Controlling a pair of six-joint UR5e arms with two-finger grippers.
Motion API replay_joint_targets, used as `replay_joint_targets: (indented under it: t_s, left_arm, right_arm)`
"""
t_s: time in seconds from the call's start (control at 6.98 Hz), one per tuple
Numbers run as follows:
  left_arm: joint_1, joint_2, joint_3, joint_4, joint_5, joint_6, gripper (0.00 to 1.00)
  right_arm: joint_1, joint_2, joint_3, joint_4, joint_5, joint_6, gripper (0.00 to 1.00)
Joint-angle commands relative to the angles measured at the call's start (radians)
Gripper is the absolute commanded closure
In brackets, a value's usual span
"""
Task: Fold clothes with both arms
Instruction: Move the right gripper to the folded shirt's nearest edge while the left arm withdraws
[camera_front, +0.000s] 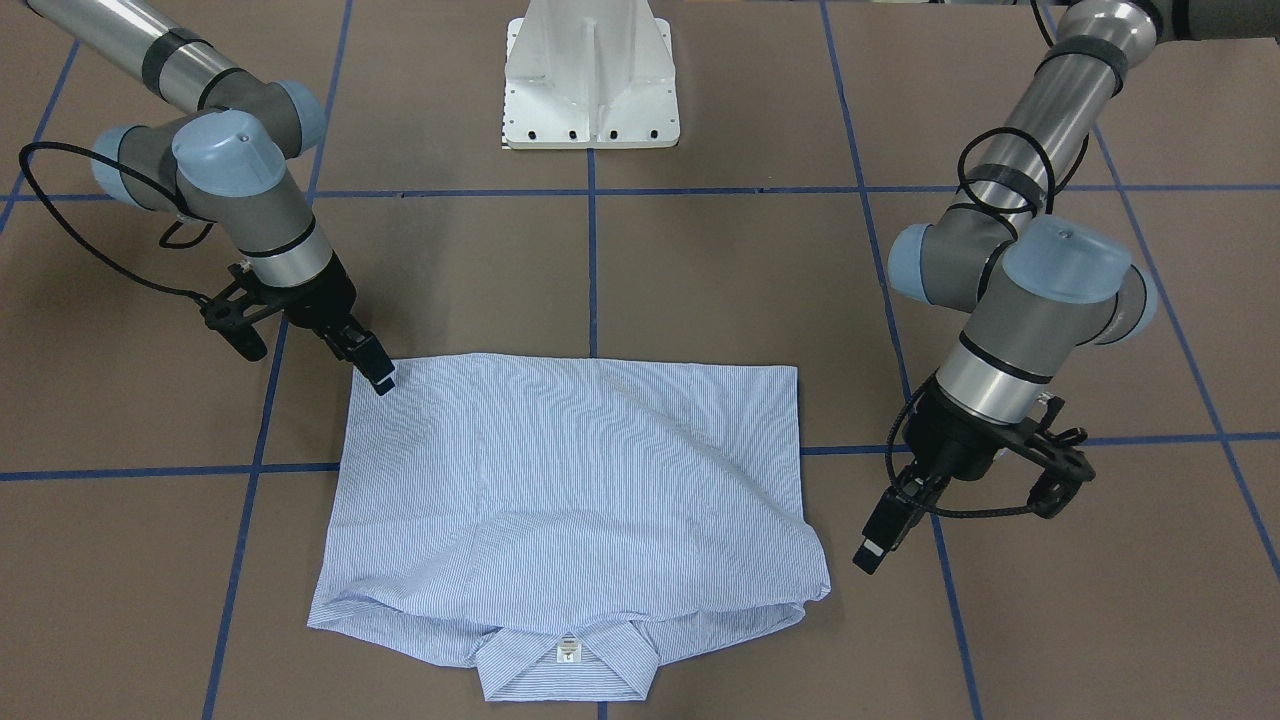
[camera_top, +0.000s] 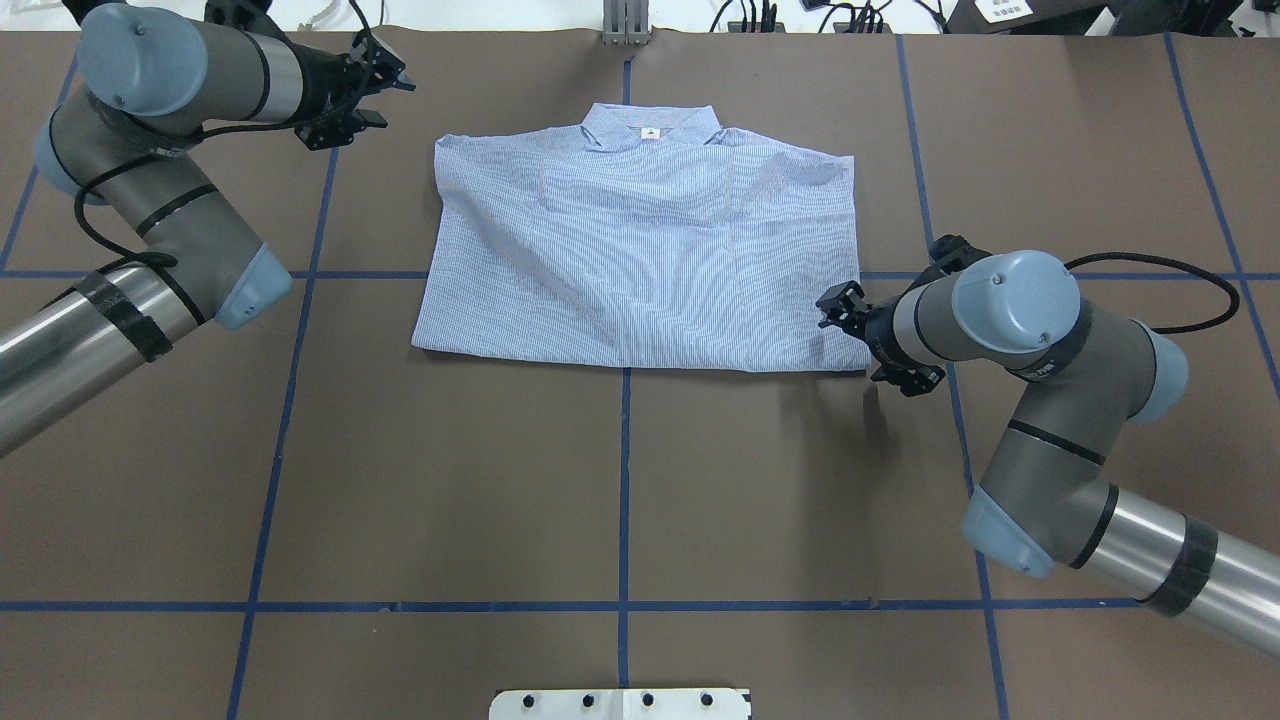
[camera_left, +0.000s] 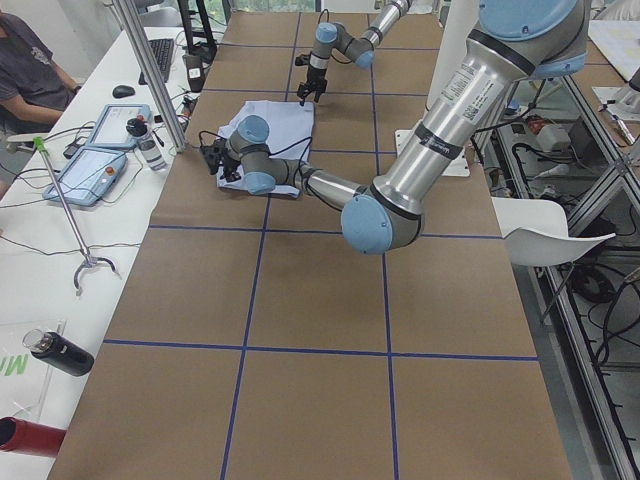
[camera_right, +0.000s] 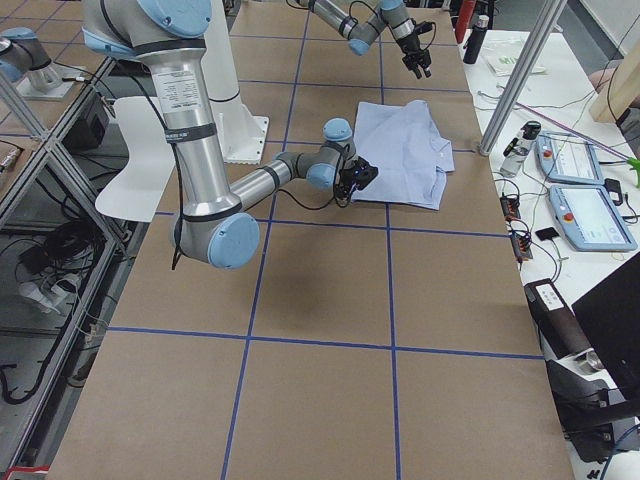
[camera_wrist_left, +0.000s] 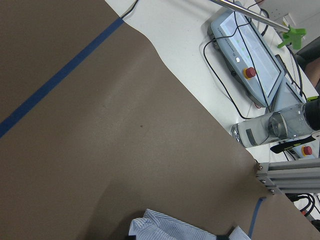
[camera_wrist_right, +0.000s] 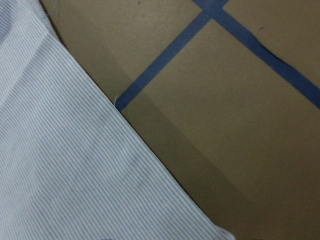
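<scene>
Shirt (camera_front: 570, 480) lies folded flat out in front of the white base (camera_front: 592, 75), collar turned away from it. You see the left gripper (camera_front: 870, 555) (fingers apart) farther from that base than the right gripper (camera_front: 378, 372), whose fingers are wide apart.

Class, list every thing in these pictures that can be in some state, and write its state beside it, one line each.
Shirt, folded into a rectangle, collar and neck label showing.
Left gripper, beside the shirt's collar-end corner, apart from it; part open.
Right gripper, at the diagonally opposite corner of the shirt; open.
Black bottle, standing upright.
</scene>
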Motion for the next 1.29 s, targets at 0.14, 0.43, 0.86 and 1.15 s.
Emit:
replay_joint_targets:
  t_s: [0.14,0.43,0.86,1.15]
  left_arm:
    - [0.000,0.008,0.000,-0.002,0.002,0.012,0.38]
    - [0.000,0.008,0.000,-0.002,0.004,0.012,0.38]
    - [0.000,0.010,0.000,-0.002,0.005,0.012,0.38]
    - [0.000,0.008,-0.002,-0.002,0.005,0.012,0.38]
  right_arm:
    - [-0.017,0.002,-0.015,-0.003,-0.011,0.000,0.61]
    - [-0.014,0.003,-0.007,-0.004,-0.005,-0.010,1.00]
    - [-0.003,0.003,0.014,-0.007,0.009,-0.012,1.00]
    - [-0.002,0.000,0.019,-0.007,0.018,-0.012,1.00]
